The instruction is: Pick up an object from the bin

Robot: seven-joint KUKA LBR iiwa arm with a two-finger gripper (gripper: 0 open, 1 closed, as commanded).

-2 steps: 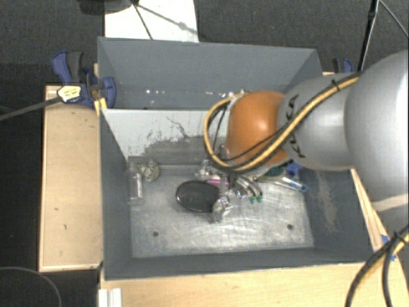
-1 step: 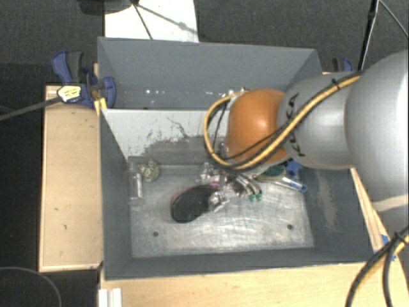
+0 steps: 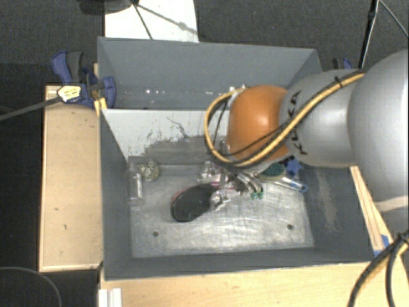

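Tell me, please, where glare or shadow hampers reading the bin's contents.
Camera view: a broad whitish glare covers the bin's lower back wall; the arm's orange cover overhangs the gripper, covering part of the bin floor; the black oval thing beside it reads as a flat dark patch.

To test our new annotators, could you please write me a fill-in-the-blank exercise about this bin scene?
1. The oval thing near the middle of the bin is ___ in colour.
2. The arm reaches in from the view's ___.
3. The cover on its wrist is ___.
4. The small tube lies to the oval thing's ___.
Missing words: black; right; orange; left.
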